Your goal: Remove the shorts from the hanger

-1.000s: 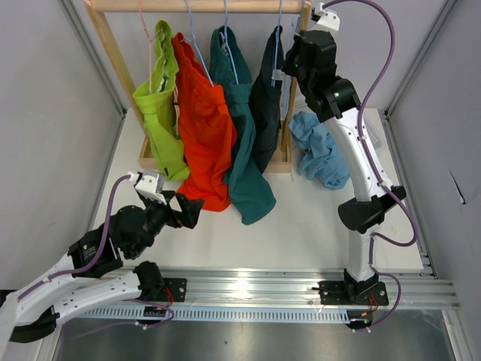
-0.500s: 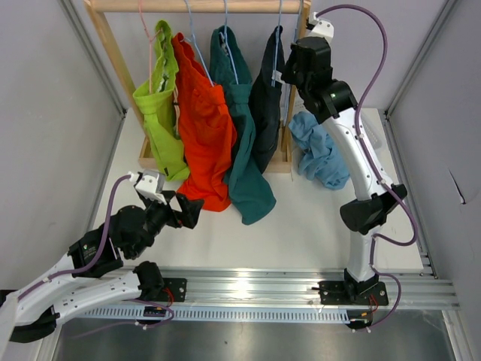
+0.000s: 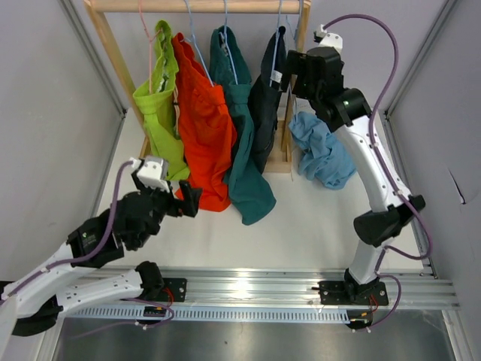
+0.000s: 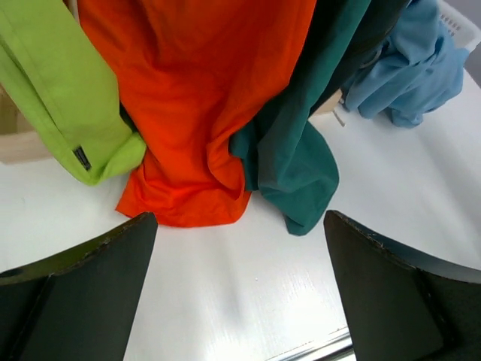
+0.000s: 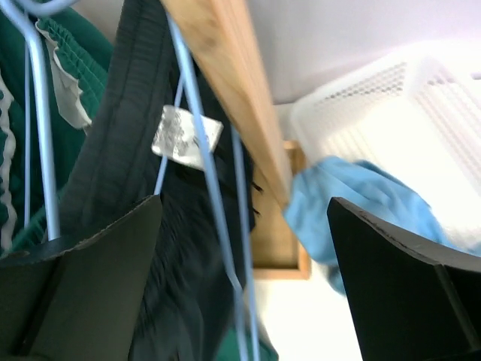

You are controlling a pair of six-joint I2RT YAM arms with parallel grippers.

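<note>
Four shorts hang on wire hangers from the wooden rack (image 3: 113, 60): lime green (image 3: 159, 113), orange-red (image 3: 203, 128), teal green (image 3: 244, 154) and dark navy (image 3: 267, 105). Light blue shorts (image 3: 322, 154) lie crumpled to the right of the rack. My right gripper (image 3: 289, 64) is high up beside the navy shorts and the rack's right post (image 5: 233, 83). It is open, and the thin blue hanger wires (image 5: 207, 173) run between its fingers untouched. My left gripper (image 3: 189, 199) is open well above bare table (image 4: 239, 226), just in front of the orange-red hem (image 4: 188, 195) and the teal hem (image 4: 301, 173).
A white perforated basket (image 5: 391, 98) sits behind the light blue shorts (image 5: 361, 203), its corner also in the left wrist view (image 4: 466, 19). The rack's wooden base (image 3: 285, 162) lies on the table. Grey walls close in both sides, and a metal rail (image 3: 248, 286) runs along the near edge.
My right gripper has opened and come down a little beside the rack's right post. The left arm has risen slightly and edged toward the orange-red hem.
</note>
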